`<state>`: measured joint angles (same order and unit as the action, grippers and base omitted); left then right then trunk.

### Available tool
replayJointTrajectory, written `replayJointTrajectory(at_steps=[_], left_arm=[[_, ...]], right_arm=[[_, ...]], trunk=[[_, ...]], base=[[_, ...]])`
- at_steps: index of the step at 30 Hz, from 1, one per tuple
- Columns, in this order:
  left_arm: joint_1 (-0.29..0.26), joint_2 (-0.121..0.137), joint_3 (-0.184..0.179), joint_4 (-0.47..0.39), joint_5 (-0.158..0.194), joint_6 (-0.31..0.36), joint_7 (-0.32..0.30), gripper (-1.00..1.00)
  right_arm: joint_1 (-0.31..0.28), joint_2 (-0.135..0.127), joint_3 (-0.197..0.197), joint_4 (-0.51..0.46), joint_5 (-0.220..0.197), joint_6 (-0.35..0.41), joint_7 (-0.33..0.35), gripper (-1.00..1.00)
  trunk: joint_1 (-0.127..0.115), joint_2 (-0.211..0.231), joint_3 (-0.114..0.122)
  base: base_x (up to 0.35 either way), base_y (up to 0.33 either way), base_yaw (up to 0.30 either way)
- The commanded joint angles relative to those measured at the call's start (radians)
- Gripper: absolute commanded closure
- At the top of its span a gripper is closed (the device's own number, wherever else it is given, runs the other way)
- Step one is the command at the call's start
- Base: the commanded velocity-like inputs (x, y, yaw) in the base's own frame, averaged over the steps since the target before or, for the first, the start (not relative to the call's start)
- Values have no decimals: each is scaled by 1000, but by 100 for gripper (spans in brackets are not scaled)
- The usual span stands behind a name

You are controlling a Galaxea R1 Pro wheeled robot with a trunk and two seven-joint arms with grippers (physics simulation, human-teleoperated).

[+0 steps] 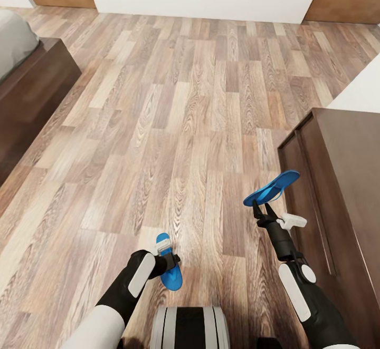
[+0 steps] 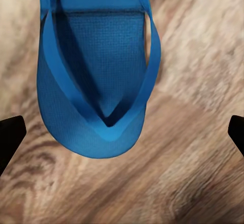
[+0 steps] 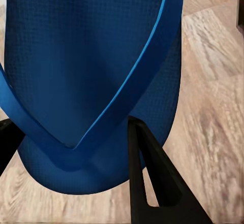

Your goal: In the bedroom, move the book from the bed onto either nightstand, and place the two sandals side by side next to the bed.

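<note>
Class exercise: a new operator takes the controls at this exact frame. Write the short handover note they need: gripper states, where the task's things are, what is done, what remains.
Left gripper: open above one blue sandal, which lies on the wood floor.
Right gripper: shut on the other sandal, raised beside the dark brown cabinet.
The bed is at the far left, across the open floor.
Done: one sandal picked up.
Left: pick up the other sandal, carry both to the bed and set them side by side next to it; then move the book from the bed onto a nightstand.
</note>
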<state>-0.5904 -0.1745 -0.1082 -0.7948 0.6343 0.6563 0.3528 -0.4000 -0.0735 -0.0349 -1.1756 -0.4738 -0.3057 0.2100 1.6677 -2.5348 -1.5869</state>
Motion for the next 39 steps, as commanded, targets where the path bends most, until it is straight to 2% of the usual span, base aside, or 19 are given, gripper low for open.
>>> replayJointTrajectory(at_steps=[1,8,22,27,31,39], left_arm=[[0,0,-1,-1,10,1,9,-100],[0,0,-1,-1,10,0,9,-100],[0,0,-1,-1,10,0,9,-100],[0,0,-1,-1,10,0,9,-100],[0,0,-1,-1,10,0,9,-100],[0,0,-1,-1,10,0,9,-100]], right_arm=[[0,0,0,1,-11,-1,8,100],[0,0,-1,1,-11,-1,8,100],[0,0,-1,1,-11,-1,8,100],[0,0,0,1,-11,-1,8,100],[0,0,0,1,-11,-1,9,100],[0,0,0,1,-11,-1,9,100]], trunk=[[0,0,-1],[0,0,-1],[6,-4,-55],[6,-4,-55],[8,-4,-70],[8,-4,-70]], base=[[0,0,0],[0,0,0],[0,0,0],[0,0,0],[0,0,0],[0,0,0]])
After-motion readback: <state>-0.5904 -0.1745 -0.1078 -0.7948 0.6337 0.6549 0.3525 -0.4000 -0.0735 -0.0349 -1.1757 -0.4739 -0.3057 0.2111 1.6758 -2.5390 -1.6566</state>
